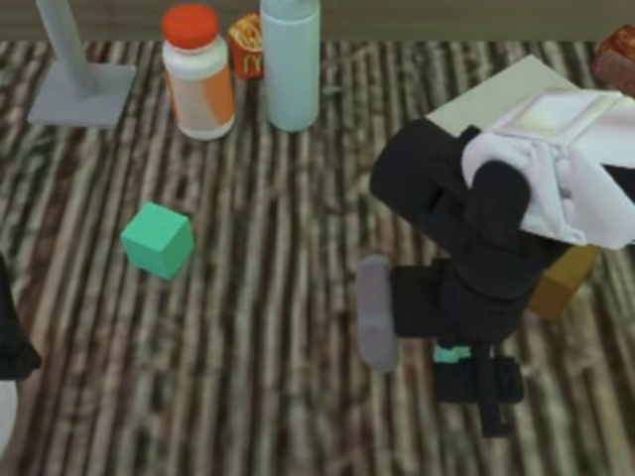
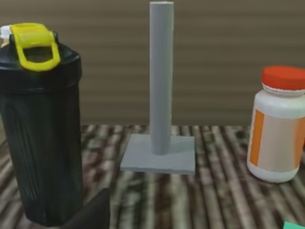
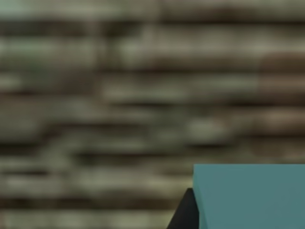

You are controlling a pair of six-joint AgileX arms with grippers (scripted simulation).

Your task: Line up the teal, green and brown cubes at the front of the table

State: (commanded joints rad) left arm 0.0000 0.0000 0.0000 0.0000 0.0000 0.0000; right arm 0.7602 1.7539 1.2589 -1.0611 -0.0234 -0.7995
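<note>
While the right gripper (image 1: 458,354) clamps the teal cube (image 1: 451,353) low over the front right of the bench (image 1: 278,327), the brown cube (image 1: 564,281) sits just beside the arm; a careless swing could knock it. The green cube (image 1: 157,239) waits left.

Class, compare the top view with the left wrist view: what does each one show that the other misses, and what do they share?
Only the top view shows the right arm's tool low over the table with the teal cube at it, the brown cube partly hidden under that arm, the pale blue bottle and the red-and-yellow box. Only the left wrist view shows the black shaker with a yellow lid clip. Both show the grey stand, the orange-capped white bottle, the green cube and the striped table.
</note>
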